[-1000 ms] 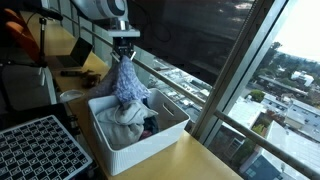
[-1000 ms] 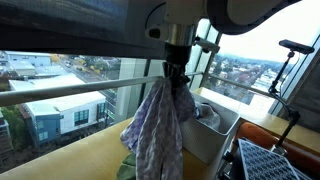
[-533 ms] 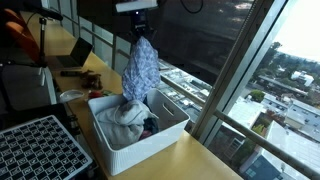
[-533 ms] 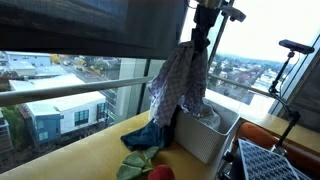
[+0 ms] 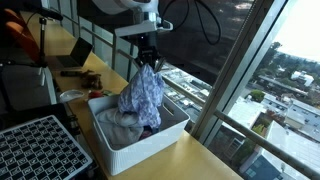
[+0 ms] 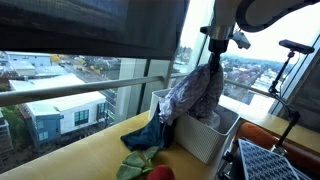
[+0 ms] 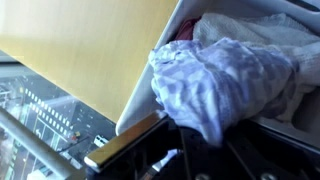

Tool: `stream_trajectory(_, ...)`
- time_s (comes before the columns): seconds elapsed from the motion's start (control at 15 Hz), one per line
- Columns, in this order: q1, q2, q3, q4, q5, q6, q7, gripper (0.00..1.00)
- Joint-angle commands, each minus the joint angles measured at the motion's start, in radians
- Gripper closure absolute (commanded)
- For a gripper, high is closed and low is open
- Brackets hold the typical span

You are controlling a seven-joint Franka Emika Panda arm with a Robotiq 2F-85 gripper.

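Exterior view beside the window: my gripper (image 5: 148, 57) is pinched almost fully shut on the top of a blue-and-white patterned cloth (image 5: 142, 95), which hangs straight below me, its lower end down in the white bin (image 5: 160, 138) beneath me, by pale laundry (image 5: 118, 120). In an exterior view from across the table (image 6: 70, 155), the cloth (image 6: 195, 95) drapes under my fingers above the bin (image 6: 208, 142); a dark blue rag (image 6: 150, 133) lies on the table beside it. Wrist view: the cloth (image 7: 225, 90) is bunched just ahead of me over the bin's rim, with bare tabletop beyond
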Motion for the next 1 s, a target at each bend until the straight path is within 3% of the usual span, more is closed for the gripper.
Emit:
stream_trajectory(0.0, -0.016, 0.016, -0.018, -0.082, -0.007, 0.047, 0.066, 0.99)
stream_trajectory(0.33, -0.004, 0.108, -0.007, -0.120, 0.008, 0.097, 0.092, 0.99)
stream_trajectory(0.4, 0.003, 0.129, -0.003, -0.110, 0.011, 0.090, 0.096, 0.70)
stream_trajectory(0.47, 0.009, 0.138, 0.001, -0.104, 0.010, 0.081, 0.096, 0.69)
stream_trajectory(0.93, 0.095, 0.073, 0.018, -0.051, -0.096, -0.029, 0.122, 0.19)
